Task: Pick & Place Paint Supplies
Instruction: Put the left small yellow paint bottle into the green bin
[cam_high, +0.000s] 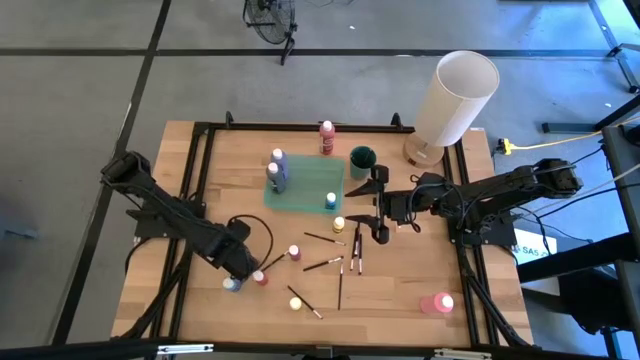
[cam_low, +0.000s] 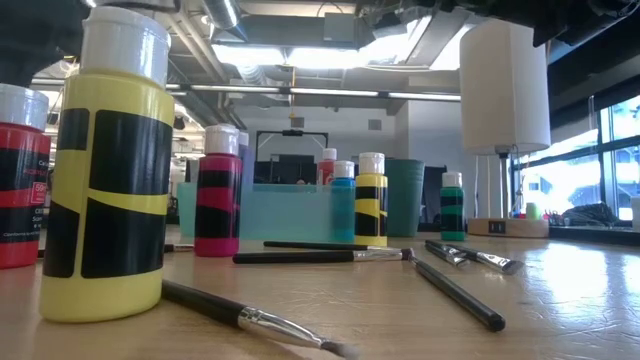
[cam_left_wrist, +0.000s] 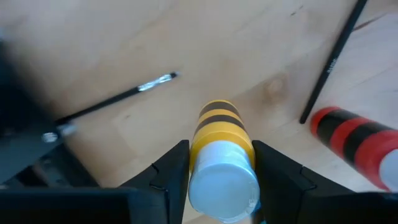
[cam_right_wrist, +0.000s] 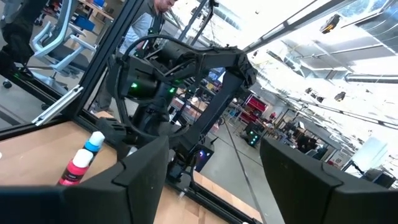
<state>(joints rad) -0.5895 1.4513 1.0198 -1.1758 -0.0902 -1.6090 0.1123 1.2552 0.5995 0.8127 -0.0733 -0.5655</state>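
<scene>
My left gripper (cam_high: 238, 272) stands near the table's near-left corner, its fingers on either side of a yellow-and-black striped paint bottle (cam_left_wrist: 221, 155) with a white cap (cam_high: 232, 284). A red-and-black bottle (cam_left_wrist: 354, 143) stands right beside it (cam_high: 260, 277). My right gripper (cam_high: 380, 208) hovers open and empty (cam_right_wrist: 214, 155) over the table's middle, near a green cup (cam_high: 361, 160). More bottles stand in a teal tray (cam_high: 305, 182). Pink (cam_high: 294, 252) and yellow (cam_high: 339, 224) bottles stand among several dark brushes (cam_high: 322, 264) lying flat on the wood. My left gripper has the yellow striped bottle pinched between its two fingers (cam_left_wrist: 171, 171) at the shoulder (cam_left_wrist: 214, 140) just below the white cap. The fingers come from above, pointing almost straight down. The bottle stays upright; whether its base rests on the table I cannot tell.
A tall white cylinder (cam_high: 455, 100) stands at the far right corner. A big pink bottle (cam_high: 437, 303) lies near the near-right corner. Another yellow bottle (cam_high: 295, 302) with a brush beside it stands close to the near edge (cam_low: 105, 170). A red bottle (cam_high: 327, 135) stands behind the tray.
</scene>
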